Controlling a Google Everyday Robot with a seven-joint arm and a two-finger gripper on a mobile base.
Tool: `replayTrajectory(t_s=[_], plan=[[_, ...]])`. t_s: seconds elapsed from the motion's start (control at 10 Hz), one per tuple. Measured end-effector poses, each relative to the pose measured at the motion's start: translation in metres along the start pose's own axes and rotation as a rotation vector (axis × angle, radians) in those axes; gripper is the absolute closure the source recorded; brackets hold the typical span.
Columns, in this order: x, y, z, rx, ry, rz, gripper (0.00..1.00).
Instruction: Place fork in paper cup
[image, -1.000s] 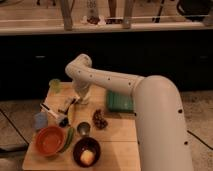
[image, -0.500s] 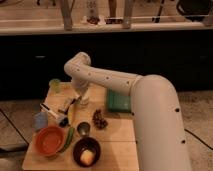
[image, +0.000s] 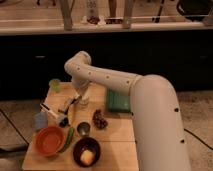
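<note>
**Claw (image: 81, 98) low over the back of the table, grip undetermined**

Item 1. Claw: hung from the white arm (image: 110, 80), pointing down near the left-centre of the wooden table (image: 116, 146). Whether it was open, closed or gripping anything could not be told.

Item 2. Fork (image: 51, 111): judged to be the slender pale utensil lying slantwise on the table, left of the claw and just beside the blue object (image: 40, 120). The identification was uncertain.

Item 3. Green cup (image: 55, 85): upright at the back left corner, and the likeliest paper cup. It stood apart from the claw and the fork.

Handling note (judgement): whether the step in hand was taking hold of something or letting go could not be told. The fork would go best gripped near the handle end, lifted clear of the crowded items, turned upright over the cup mouth and lowered in before release. A light cup could tip if struck on the rim.

Count, as seen:
- cups: two, the green cup and a small grey cup (image: 83, 128)
- bowls: two, the orange bowl (image: 49, 140) and the dark bowl (image: 86, 151), which held one pale yellow piece
- green block (image: 118, 100): one
- dark cluster (image: 100, 120), possibly grapes: one
- long green vegetable (image: 68, 140): one
- blue object: one
- fork: one
</note>
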Motion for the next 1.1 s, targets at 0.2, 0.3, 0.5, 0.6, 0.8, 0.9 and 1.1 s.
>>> replayTrajectory(t_s=[0.2,0.3,0.5,0.6,0.8,0.9,1.1], plan=[[-0.0009,-0.0016,-0.0003,-0.002,-0.003,-0.006,0.47],[-0.0013,-0.0020,-0.0004,-0.005,-0.003,-0.008,0.36],[-0.0028,-0.0016,0.0007,-0.014,-0.007,-0.013,0.21],[-0.0036,-0.0033,0.0006,-0.013,-0.009,-0.016,0.20],[-0.0043,-0.0035,0.0009,-0.018,-0.014,-0.023,0.20],[-0.0048,-0.0038,0.0011,-0.018,-0.017,-0.026,0.20],[-0.0054,-0.0050,0.0014,-0.018,-0.022,-0.035,0.20]])
